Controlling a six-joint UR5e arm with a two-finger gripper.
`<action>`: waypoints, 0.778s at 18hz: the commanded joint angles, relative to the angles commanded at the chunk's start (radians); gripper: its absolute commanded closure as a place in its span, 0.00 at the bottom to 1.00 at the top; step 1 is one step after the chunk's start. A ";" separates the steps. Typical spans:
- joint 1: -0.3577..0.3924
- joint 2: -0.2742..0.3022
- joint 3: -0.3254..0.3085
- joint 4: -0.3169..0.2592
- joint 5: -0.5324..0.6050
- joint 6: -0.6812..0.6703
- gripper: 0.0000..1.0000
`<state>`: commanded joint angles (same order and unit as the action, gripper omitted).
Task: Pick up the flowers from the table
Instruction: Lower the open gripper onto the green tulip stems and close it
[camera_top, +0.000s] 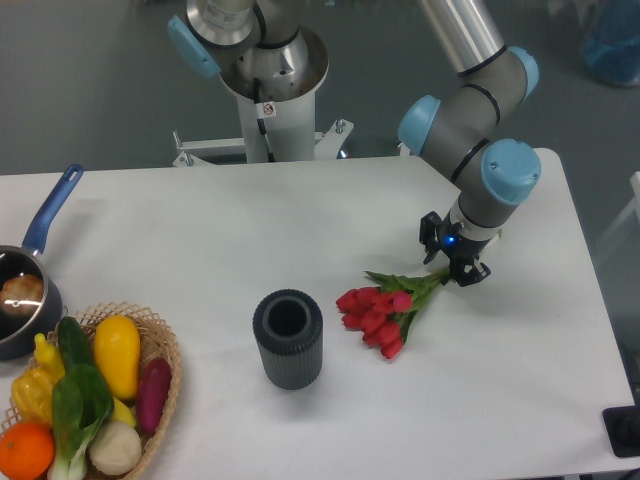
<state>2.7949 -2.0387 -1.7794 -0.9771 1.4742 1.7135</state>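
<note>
Red flowers (383, 312) lie flat on the white bench (200, 230), blooms down-left of the jaws, stem ends right at them. Gripper (455, 265): jaws low over the stems; spread or pinching, cannot tell. Advice: grip stems squarely, lift straight, avoid crushing.

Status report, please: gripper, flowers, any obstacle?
Gripper around stem end, closure unclear. Flowers lying on table, not lifted. Vase beside blooms, apart.

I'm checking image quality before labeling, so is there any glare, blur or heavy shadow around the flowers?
Fixed camera: lighting is even and soft; the flowers are sharp, casting only a faint shadow on the table; no glare there. The end effector shows a small blue light.
</note>
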 joint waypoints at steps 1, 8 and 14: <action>0.000 0.000 0.002 0.000 0.000 0.000 0.61; -0.005 0.000 0.002 0.000 0.000 -0.028 0.72; -0.005 0.002 0.005 0.000 0.000 -0.029 0.78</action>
<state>2.7903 -2.0371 -1.7748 -0.9771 1.4742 1.6843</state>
